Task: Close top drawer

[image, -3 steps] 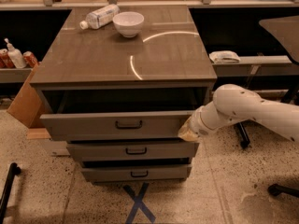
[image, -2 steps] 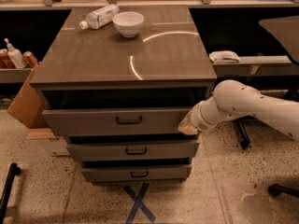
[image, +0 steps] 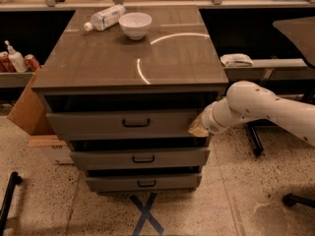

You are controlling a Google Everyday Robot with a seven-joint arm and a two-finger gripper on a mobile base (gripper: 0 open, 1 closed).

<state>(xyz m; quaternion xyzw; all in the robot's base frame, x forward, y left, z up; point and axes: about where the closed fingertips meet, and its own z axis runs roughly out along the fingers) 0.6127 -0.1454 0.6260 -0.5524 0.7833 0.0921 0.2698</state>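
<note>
Grey-brown and wide, the top drawer [image: 88, 124] stuck out a little under the front edge of the bench [image: 98, 68], with a dark gap above it. The gripper [image: 198, 128] rested against the drawer's flat front near the bench's front right corner, and I could not tell if it was open or closed. The drawer looked stiff and a bit heavy, likely to slide straight, so a flat push on the front, nearer the small dark handle [image: 136, 123] in the middle, seemed best.
</note>
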